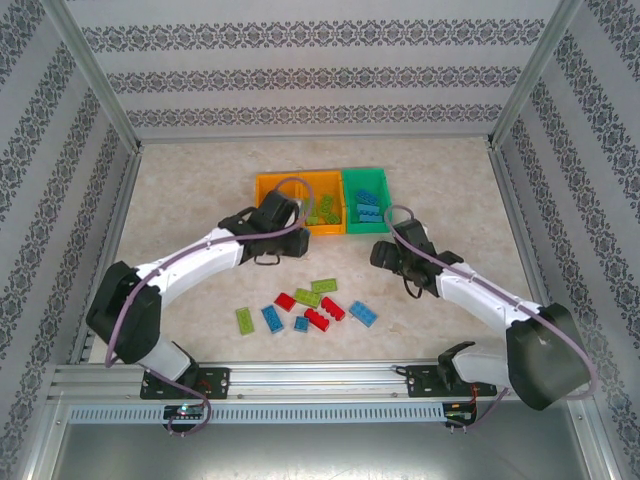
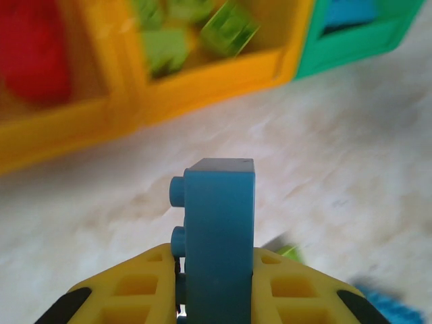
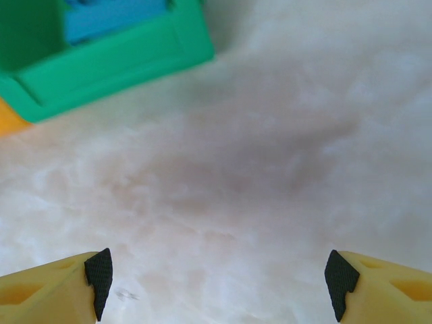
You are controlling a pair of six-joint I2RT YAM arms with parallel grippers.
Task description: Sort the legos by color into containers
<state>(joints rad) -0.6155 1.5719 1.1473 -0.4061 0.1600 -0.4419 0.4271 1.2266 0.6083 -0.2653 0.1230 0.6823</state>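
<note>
- The left end effector [image 2: 217,273] pinches a blue lego [image 2: 219,216] on edge, studs facing left, above the worktop [image 2: 351,169] and in front of the orange bins.
- The right end effector [image 3: 217,280] is spread wide over bare worktop near the green bin [image 3: 115,64].
- The green bin holds blue bricks. One orange bin [image 2: 209,74] holds lime ones, the other orange bin [image 2: 61,128] something red and blurred.
- Loose legos [image 1: 319,319] in red, lime and blue lie between the arms.

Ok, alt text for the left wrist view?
A blue brick stands upright, clamped between yellow jaws, studs facing left, over a pale table. Blurred behind: an orange bin with something red, a second orange bin holding green bricks, and a green bin with blue pieces inside.
</note>
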